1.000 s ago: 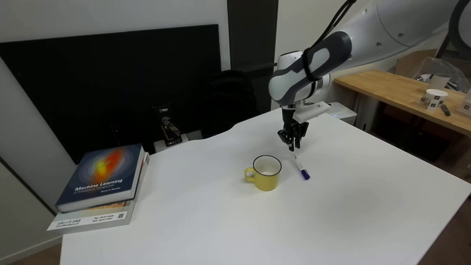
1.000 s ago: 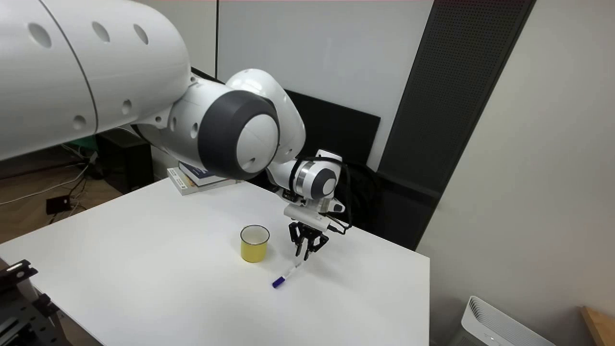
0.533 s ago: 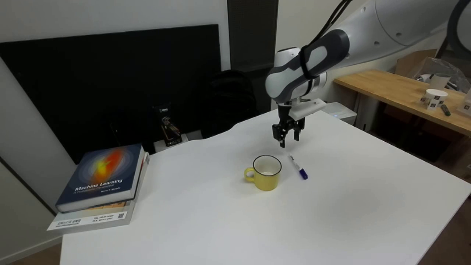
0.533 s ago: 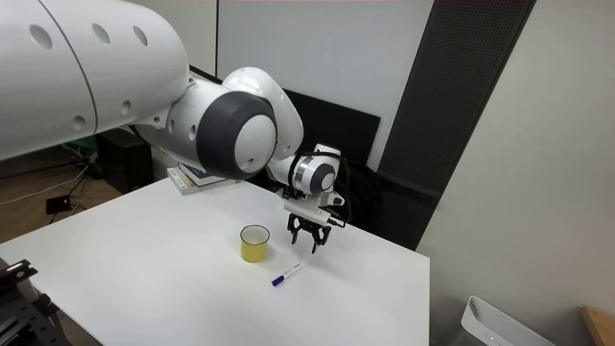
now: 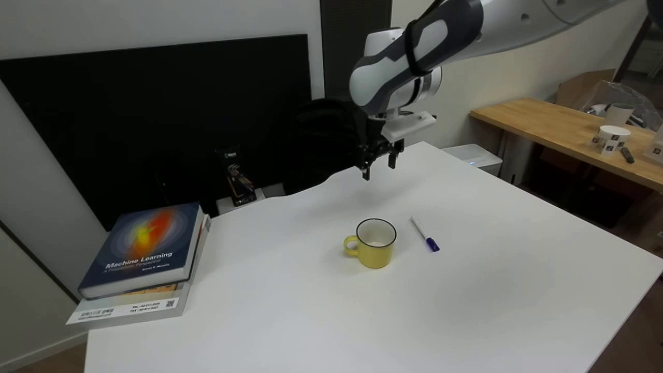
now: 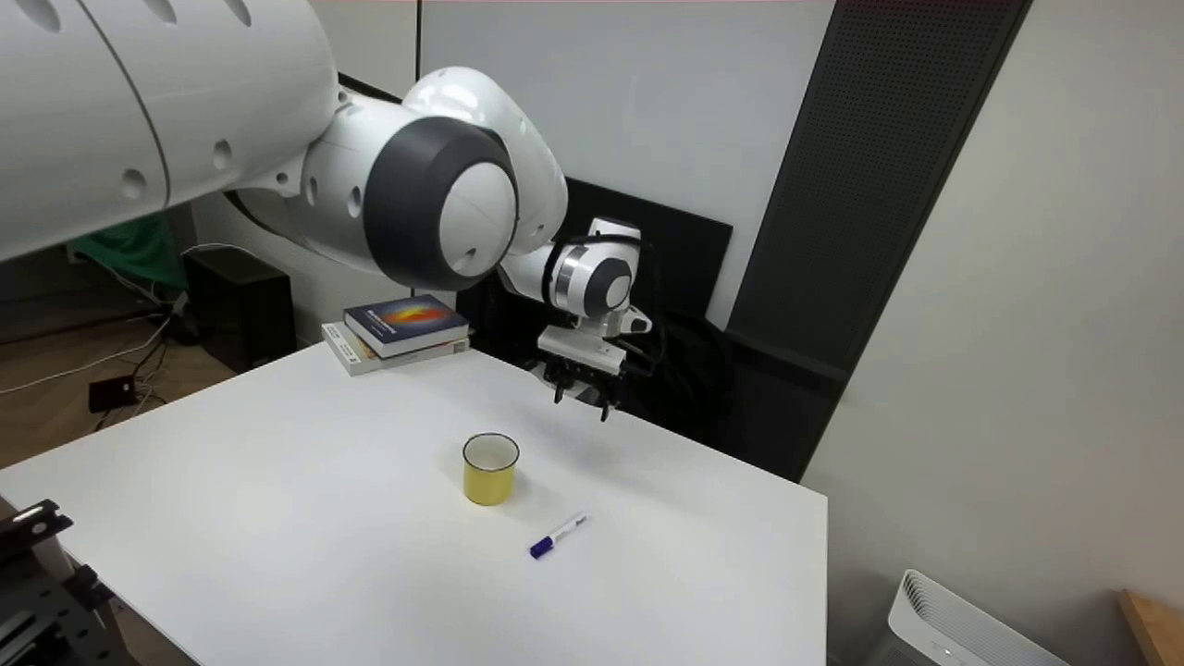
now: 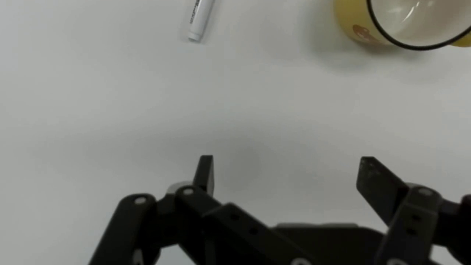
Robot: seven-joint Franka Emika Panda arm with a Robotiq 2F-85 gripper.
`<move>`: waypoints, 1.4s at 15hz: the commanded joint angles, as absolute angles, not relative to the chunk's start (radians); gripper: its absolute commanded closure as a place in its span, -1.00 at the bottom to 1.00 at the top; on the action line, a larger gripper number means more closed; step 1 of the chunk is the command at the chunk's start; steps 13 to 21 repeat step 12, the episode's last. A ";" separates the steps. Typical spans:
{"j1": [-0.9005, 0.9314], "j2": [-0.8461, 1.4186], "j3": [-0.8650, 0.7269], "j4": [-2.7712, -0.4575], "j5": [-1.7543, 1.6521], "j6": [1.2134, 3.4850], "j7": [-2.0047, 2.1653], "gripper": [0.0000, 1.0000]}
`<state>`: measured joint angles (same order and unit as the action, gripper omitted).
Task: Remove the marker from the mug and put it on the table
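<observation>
The marker (image 5: pixel 424 234), pale with a blue end, lies flat on the white table (image 5: pixel 311 321) beside the yellow mug (image 5: pixel 375 254). In an exterior view the mug (image 6: pixel 488 483) stands upright, and the marker (image 6: pixel 560 536) is apart from it. My gripper (image 5: pixel 379 170) hangs above the table toward its far edge, clear of both things. In the wrist view the gripper (image 7: pixel 287 165) has its fingers wide apart with only bare tabletop between them. The marker's pale end (image 7: pixel 200 20) shows at the top there, its blue end out of frame; the mug (image 7: pixel 347 18) is partly cut off.
Two stacked books (image 5: pixel 150 248) lie at a corner of the table. Beyond the table stand a black panel (image 5: pixel 155 129) and a dark backpack (image 5: pixel 329 134). A wooden desk (image 5: pixel 528 119) with small items is off to the side.
The fingers have spread from close together at the marker's pale end to wide apart. My gripper has risen and drawn back from the marker, which stays on the table, slightly shifted.
</observation>
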<state>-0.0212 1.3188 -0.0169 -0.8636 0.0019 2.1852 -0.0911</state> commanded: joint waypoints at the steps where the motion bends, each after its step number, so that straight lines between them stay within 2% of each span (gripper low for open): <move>1: 0.013 1.234 -0.022 -0.939 0.009 2.182 -0.019 -1.00; 7: 0.067 1.144 -0.027 -1.050 0.002 2.176 0.028 -1.00; 8: 0.051 1.219 -0.011 -0.948 -0.006 2.178 -0.003 -1.00; 21: 0.060 1.189 -0.011 -0.995 -0.007 2.178 0.001 -1.00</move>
